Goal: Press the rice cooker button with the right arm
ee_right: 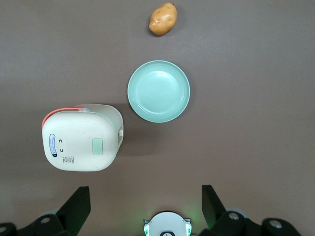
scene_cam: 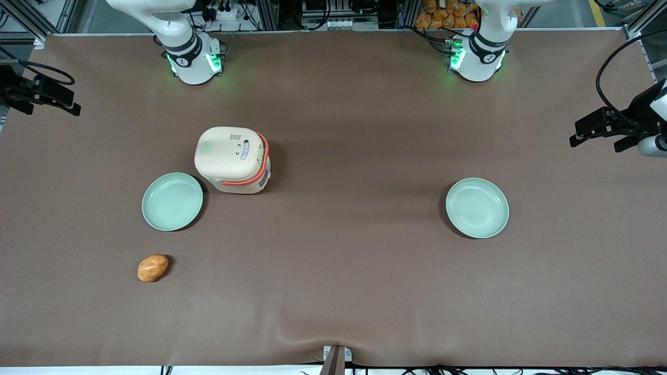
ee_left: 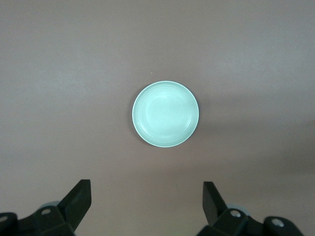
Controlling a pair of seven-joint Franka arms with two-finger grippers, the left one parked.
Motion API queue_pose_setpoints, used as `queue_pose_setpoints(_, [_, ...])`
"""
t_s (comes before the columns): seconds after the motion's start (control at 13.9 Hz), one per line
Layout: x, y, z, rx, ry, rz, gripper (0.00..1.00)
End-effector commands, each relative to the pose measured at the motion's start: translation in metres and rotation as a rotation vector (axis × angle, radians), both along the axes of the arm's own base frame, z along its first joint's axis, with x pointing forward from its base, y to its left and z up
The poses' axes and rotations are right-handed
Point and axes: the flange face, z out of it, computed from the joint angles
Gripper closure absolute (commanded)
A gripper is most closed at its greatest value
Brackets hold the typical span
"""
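Note:
The rice cooker (scene_cam: 232,159) is cream-beige with an orange-red handle band and a pale green lid patch. It stands with its lid shut, between the working arm's base (scene_cam: 194,60) and the front camera. It also shows in the right wrist view (ee_right: 81,139). My right gripper (ee_right: 145,191) hangs high above the table, out to the outer side of the cooker. Its fingers are wide open with nothing between them and touch nothing. The gripper itself shows at the left edge of the front view.
A pale green plate (scene_cam: 172,201) (ee_right: 158,91) lies beside the cooker, a little nearer the front camera. A potato (scene_cam: 152,267) (ee_right: 163,19) lies nearer still. A second green plate (scene_cam: 477,208) (ee_left: 166,114) lies toward the parked arm's end.

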Motion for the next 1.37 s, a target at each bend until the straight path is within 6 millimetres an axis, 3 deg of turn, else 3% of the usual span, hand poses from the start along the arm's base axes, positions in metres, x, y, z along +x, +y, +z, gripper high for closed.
queue_pose_setpoints(0.0, [-0.003, -0.001, 0.007, 0.023, 0.0, 0.004, 0.0])
queue_pose_setpoints(0.72, [-0.001, 0.005, 0.006, 0.013, -0.003, 0.022, 0.0])
queue_pose_setpoints(1.3, [0.004, 0.029, -0.006, 0.027, 0.012, 0.102, 0.0])
